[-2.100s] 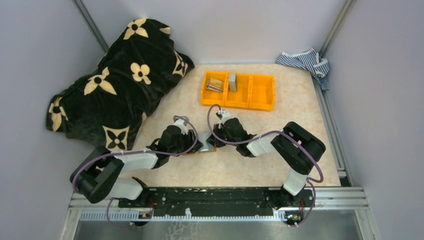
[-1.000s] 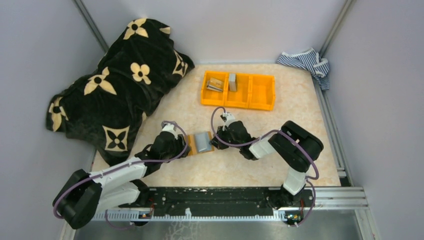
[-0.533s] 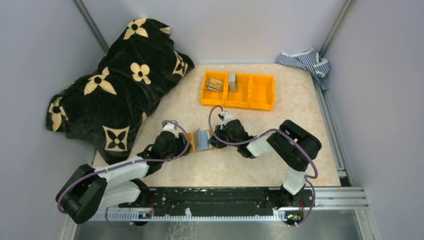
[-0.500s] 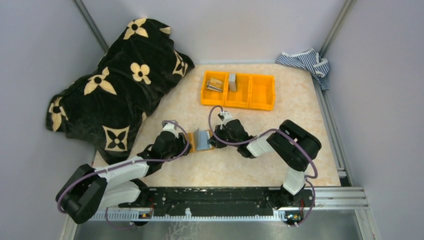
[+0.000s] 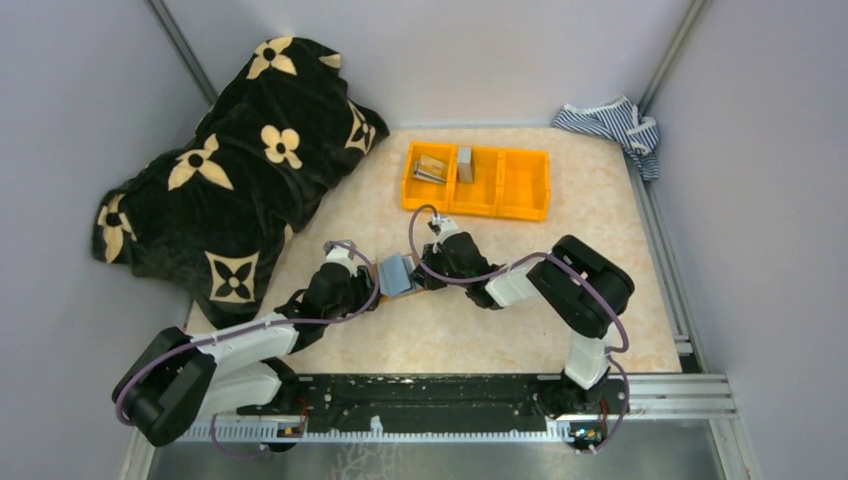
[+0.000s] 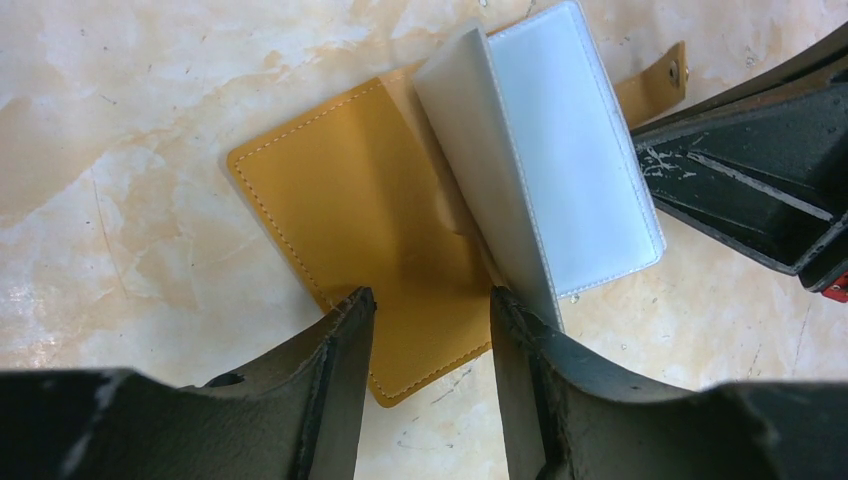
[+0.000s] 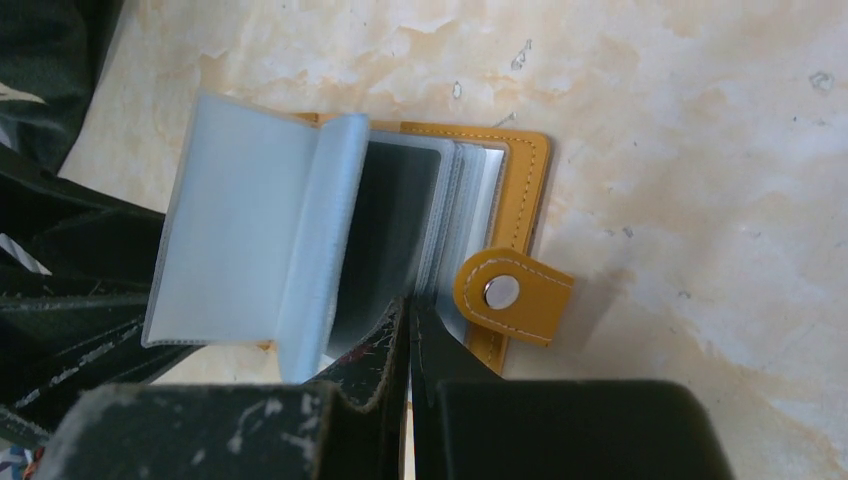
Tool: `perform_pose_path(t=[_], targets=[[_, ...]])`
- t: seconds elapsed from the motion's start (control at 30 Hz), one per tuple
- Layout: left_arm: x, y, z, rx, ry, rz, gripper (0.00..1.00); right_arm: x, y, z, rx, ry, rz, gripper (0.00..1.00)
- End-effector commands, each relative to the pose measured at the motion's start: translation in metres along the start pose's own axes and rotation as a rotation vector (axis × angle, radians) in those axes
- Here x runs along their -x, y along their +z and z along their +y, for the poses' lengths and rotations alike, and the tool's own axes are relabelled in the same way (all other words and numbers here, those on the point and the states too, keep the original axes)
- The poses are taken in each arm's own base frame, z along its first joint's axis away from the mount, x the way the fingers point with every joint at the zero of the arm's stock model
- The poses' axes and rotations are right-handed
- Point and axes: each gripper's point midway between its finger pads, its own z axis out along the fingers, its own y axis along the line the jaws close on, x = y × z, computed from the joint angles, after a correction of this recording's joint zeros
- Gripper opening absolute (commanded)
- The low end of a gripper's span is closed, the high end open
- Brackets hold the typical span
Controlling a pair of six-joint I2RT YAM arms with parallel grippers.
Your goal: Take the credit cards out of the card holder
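The card holder (image 5: pixel 397 275) lies open on the table between both grippers. Its orange-tan cover (image 6: pixel 360 210) is flat, and its grey-blue sleeve stack (image 6: pixel 560 170) stands tilted up over it. My left gripper (image 6: pixel 430 312) is open, its fingers straddling the cover's near corner. My right gripper (image 7: pixel 408 308) is shut, its tips pushed in among the clear sleeves (image 7: pixel 470 200) beside the snap tab (image 7: pixel 510 293). A dark card face (image 7: pixel 390 235) shows through one sleeve. Whether a sleeve is pinched between the right fingertips cannot be told.
An orange three-compartment bin (image 5: pixel 525 185) sits behind, with flat grey and tan pieces (image 5: pixel 432 168) in its left compartments. A black flowered blanket (image 5: pixel 230 170) covers the far left. A striped cloth (image 5: pixel 610 125) lies at the far right corner.
The right gripper has moved left and the sleeve stack has swung up and over toward the left arm. The left arm has barely moved.
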Motion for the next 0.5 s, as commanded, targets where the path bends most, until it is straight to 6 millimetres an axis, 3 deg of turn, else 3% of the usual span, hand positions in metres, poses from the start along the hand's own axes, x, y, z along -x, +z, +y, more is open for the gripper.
perform_pose_path(t=[0.0, 0.33, 0.47], targets=[[-0.037, -0.004, 0.009, -0.001, 0.016, 0.126, 0.52, 0.001, 0.011, 0.038, 0.112, -0.031, 0.014, 0.00], [-0.038, -0.003, 0.009, -0.006, 0.019, 0.131, 0.52, 0.002, 0.012, 0.058, 0.149, -0.046, 0.017, 0.00], [-0.035, -0.006, 0.004, -0.018, 0.012, 0.131, 0.52, -0.003, 0.016, 0.055, 0.141, -0.046, 0.029, 0.00]])
